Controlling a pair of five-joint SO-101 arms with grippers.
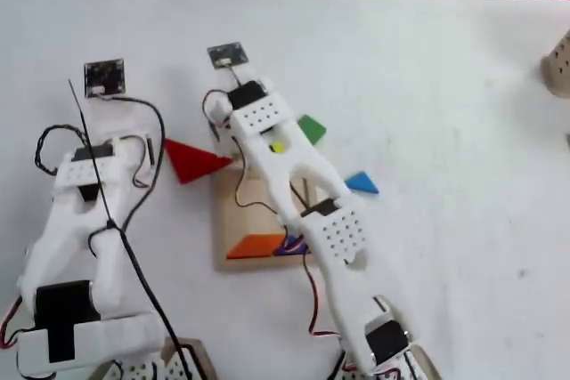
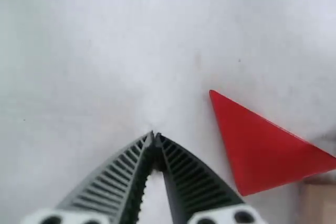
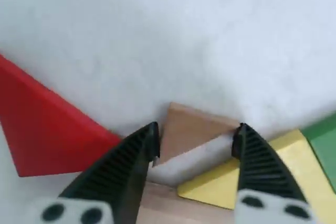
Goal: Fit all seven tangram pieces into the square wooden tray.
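- Our left gripper (image 2: 155, 139), jaws together, hangs beside the red triangle (image 2: 262, 145), which lies just outside the tray (image 1: 236, 215).
- Our right gripper (image 3: 195, 139), jaws apart, straddles a small wood-coloured piece.
- The triangle is likely thin, stiff and light; we'd pinch its edges.

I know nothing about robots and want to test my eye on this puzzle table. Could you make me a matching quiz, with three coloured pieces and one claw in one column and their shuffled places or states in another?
Column one
1. red triangular tangram piece
2. orange flat tangram piece
3. blue triangular tangram piece
4. left gripper

Column two
A. lying in the square wooden tray
B. shut, over the white table
C. on the table, left of the tray in the high view
D. on the table, right of the tray in the high view

Pairs: 1-C, 2-A, 3-D, 4-B
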